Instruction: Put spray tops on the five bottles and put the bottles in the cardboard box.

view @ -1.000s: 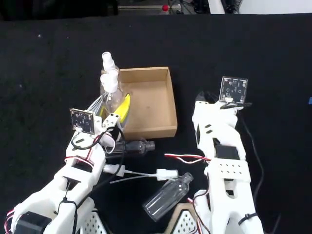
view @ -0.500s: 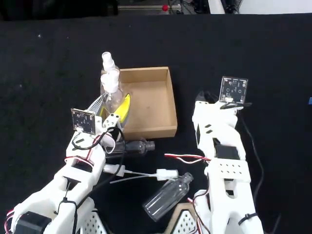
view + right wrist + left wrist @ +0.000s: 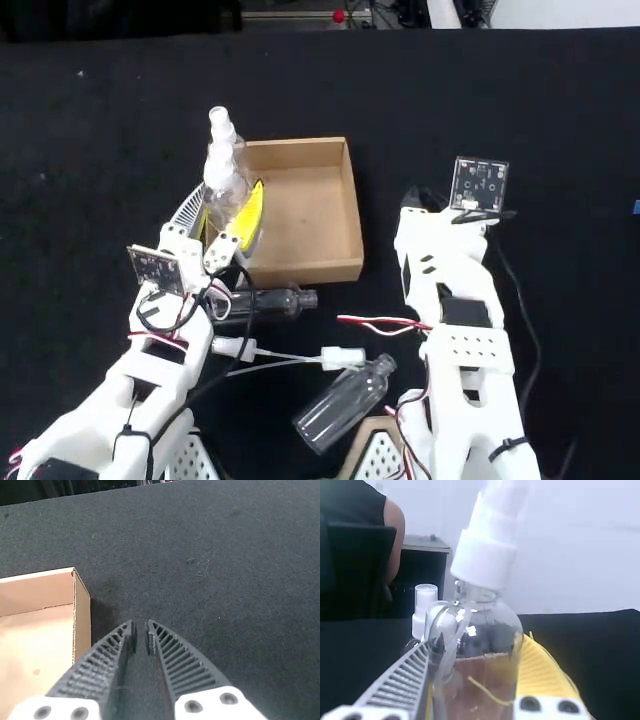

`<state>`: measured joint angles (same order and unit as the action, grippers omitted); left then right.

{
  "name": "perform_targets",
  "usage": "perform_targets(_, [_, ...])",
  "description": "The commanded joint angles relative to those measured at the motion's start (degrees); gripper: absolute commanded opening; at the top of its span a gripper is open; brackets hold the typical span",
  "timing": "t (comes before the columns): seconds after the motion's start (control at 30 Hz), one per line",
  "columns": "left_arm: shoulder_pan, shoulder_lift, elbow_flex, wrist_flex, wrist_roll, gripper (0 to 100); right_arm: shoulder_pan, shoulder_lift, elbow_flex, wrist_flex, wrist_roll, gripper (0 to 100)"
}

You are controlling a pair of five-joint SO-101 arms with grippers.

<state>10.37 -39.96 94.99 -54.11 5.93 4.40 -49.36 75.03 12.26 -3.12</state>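
Currently capped bottle [image 3: 475, 645] between left jaws, beside cardboard box [image 3: 305, 268].

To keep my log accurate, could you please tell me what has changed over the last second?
The left arm rose a little, the left pincer keeping hold of the capped bottle at the edge of the box. The right arm, box and lying bottles stayed put.

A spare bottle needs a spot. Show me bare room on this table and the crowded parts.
Bare: the table beyond the cardboard box, and the box's floor. Crowded: between the arms, two lying bottles and a loose spray top.
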Motion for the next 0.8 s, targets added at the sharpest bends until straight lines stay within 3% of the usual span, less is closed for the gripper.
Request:
perform_targets(0.0, [-0.6, -1.8, 1.5, 2.6, -0.4, 4, 1.1, -3.2, -0.1, -2.0, 0.5, 1.5])
perform_targets(0.5, [-0.6, -1.8, 1.5, 14.4, 0.2, 4, 1.1, -3.2, -0.1, -2.1, 0.5, 1.5])
perform_targets(0.77, [-0.8, -1.8, 1.5, 14.8, 2.5, 4, 1.1, -3.2, -0.1, -2.1, 0.5, 1.5])
